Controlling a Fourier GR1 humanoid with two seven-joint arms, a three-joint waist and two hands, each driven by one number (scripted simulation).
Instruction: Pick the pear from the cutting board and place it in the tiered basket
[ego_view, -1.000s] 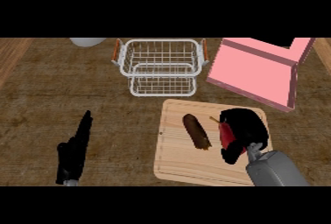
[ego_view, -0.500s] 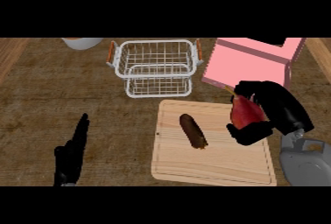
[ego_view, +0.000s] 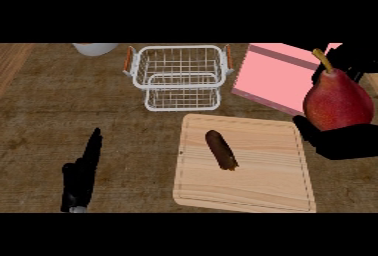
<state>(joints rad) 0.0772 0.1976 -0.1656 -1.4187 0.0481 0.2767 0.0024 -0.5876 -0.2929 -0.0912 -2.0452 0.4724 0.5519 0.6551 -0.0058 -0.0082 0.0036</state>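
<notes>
My right hand (ego_view: 345, 141) curls around the red pear (ego_view: 336, 102), holding it upright, stem up, above the right edge of the cutting board (ego_view: 273, 175). A brown stick-shaped thing (ego_view: 221, 150) lies on the board. The wire basket (ego_view: 179, 75) stands beyond. My left hand (ego_view: 80, 175) rests open at left, fingers straight.

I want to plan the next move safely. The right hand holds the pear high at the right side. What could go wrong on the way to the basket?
1. The pear is cupped from below by the right hand, much of it uncovered; it might roll out.
2. The pink box lies between the pear and the wire basket; a low path could hit it.
3. The basket's tiers look narrow, so a release off-centre may miss.
</notes>
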